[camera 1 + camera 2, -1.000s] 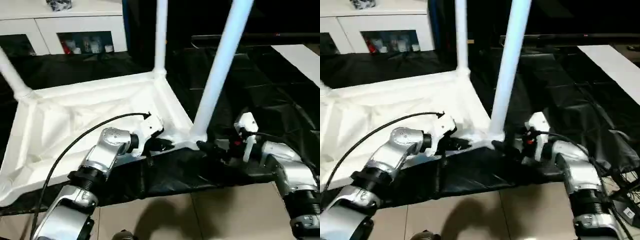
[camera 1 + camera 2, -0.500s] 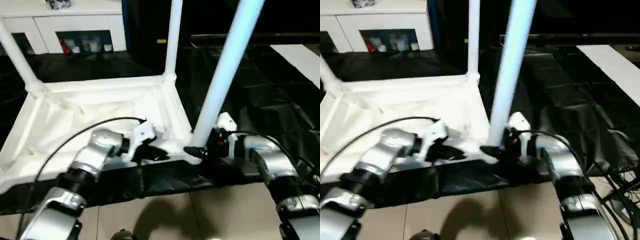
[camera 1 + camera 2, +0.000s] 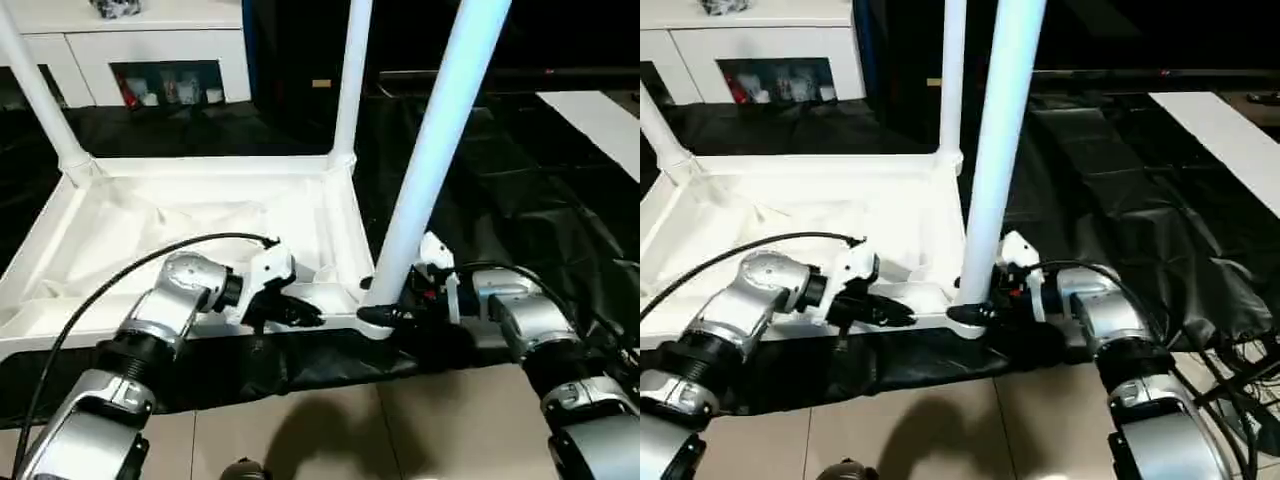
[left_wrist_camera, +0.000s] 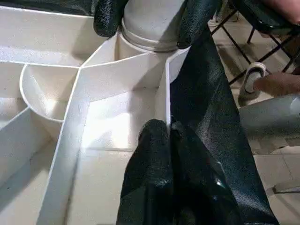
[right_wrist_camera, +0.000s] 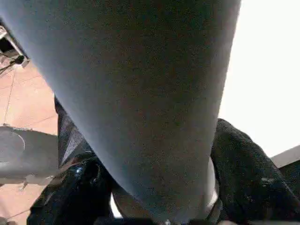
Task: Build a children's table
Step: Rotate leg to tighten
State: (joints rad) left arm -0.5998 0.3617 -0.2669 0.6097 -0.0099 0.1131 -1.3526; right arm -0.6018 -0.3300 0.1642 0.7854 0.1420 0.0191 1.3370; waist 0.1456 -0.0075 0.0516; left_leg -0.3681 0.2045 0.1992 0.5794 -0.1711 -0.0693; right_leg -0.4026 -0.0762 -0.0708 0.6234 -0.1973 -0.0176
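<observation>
The children's table (image 3: 180, 170) lies upside down on black cloth, all white, ribbed underside up. Three tube legs stand in its corner sockets: a near-right leg (image 3: 430, 170), a far-right leg (image 3: 350, 80) and a far-left leg (image 3: 35, 90). My left gripper (image 3: 305, 318) is shut on the thin front rim wall (image 4: 166, 93), close to the near-right corner. My right gripper (image 3: 380, 316) sits at the base of the near-right leg (image 4: 152, 21), one black finger (image 4: 110, 18) pressed on each side of it. Up close that leg (image 5: 140, 93) rises between the right fingers (image 5: 248, 173).
A white glass-doored cabinet (image 3: 150, 50) stands at the back left. Black cloth (image 3: 520, 200) covers the surface to the right, with a white board (image 3: 600, 115) at its far edge. Tiled floor (image 3: 400, 430) lies in front. A person's foot (image 4: 276, 84) and chair legs appear beyond the corner.
My right gripper has moved in to the foot of the near-right leg and narrowed its fingers around it. The left gripper stays clamped on the rim. The table has shifted.
</observation>
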